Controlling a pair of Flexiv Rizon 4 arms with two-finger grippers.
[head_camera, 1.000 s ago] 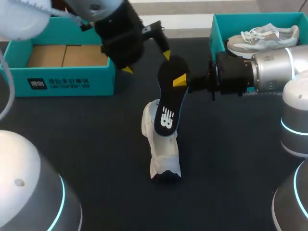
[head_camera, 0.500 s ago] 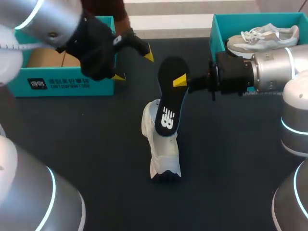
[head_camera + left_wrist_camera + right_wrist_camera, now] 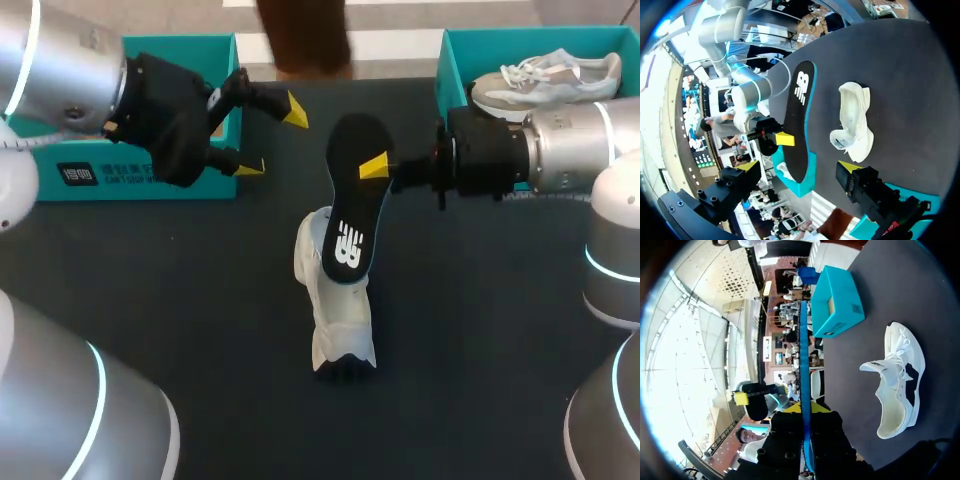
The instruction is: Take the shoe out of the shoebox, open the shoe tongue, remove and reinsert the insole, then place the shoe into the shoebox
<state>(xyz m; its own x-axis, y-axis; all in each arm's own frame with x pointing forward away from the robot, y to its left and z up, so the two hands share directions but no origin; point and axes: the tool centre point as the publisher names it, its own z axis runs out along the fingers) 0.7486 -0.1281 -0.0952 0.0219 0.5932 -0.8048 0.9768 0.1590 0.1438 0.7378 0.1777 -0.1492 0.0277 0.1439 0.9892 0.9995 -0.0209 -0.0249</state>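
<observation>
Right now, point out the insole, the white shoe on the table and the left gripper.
insole [image 3: 350,205], head view, black middle above the logo.
white shoe [image 3: 340,320], head view, upper below the insole.
left gripper [image 3: 272,138], head view, midway between its yellow tips.

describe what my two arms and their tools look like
The left arm and right arm are smooth silver-grey cylinders with rounded joints, ringed in places by a thin glowing cyan band. Each wrist ends in a blocky matt black housing. The left tool has two black fingers capped with bright yellow wedge-shaped tips; the right tool shows one such tip.
</observation>
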